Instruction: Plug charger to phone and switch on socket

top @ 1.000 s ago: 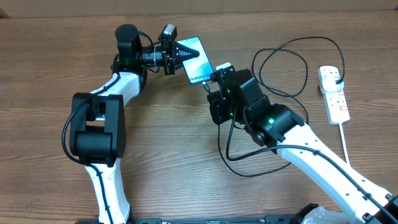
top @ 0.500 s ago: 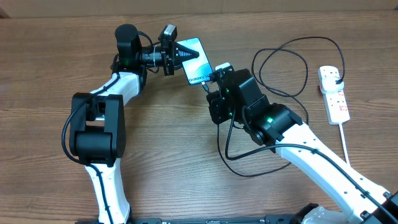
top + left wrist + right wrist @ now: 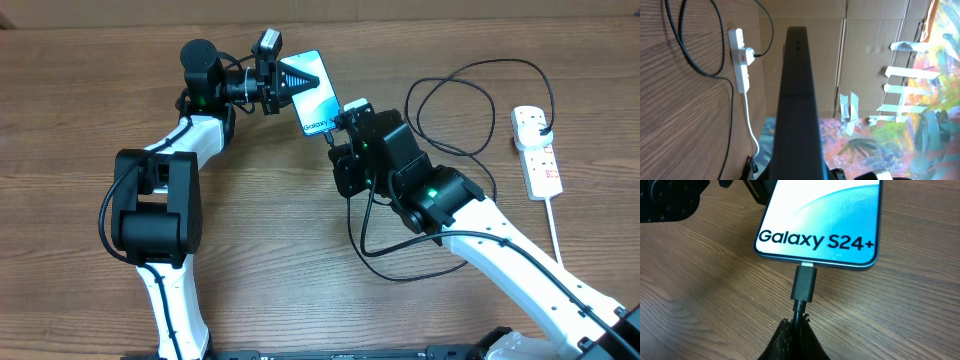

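left gripper (image 3: 303, 81) reaches level across the table, clamped on the phone (image 3: 322, 108); right gripper (image 3: 795, 328) angles down, pinching the charger (image 3: 804, 282) at its port.

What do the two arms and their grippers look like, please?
The left arm and right arm have white links and bulky black joints. The left gripper and right gripper are black with tapered fingers. Green lights glow on the right arm.
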`<state>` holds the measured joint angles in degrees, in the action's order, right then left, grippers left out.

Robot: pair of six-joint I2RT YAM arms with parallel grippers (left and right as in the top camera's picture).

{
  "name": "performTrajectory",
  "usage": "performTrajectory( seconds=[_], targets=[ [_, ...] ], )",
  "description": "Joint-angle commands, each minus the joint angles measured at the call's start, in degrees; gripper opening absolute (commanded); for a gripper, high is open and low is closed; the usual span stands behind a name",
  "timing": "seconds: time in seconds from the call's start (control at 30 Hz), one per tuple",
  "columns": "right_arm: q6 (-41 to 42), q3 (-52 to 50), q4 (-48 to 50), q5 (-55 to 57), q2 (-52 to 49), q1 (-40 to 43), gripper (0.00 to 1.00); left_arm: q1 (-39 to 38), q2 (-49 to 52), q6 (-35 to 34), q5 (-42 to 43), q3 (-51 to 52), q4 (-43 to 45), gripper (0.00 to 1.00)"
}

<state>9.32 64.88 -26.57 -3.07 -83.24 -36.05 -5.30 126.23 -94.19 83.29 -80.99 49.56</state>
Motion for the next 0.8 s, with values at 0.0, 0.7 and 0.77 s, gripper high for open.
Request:
performTrajectory(
  seconds=[0.0,0.7,0.77],
  targets=[
    [-0.2,1.2,1.9,0.5,-1.8,0.0,0.04,-2.0,-0.9,-0.5,2.3,-1.2,0.6,0.04],
    [-2.4,2.4,5.5,2.2,-2.1,0.0,0.04,-3.3,-0.9,9.3,7.3,-1.2,8.2,0.04],
    [-2.4,2.4,5.6,2.2,-2.1,0.1,0.04,-3.7,-0.9,8.9,7.3,-1.2,8.2,0.04]
  ],
)
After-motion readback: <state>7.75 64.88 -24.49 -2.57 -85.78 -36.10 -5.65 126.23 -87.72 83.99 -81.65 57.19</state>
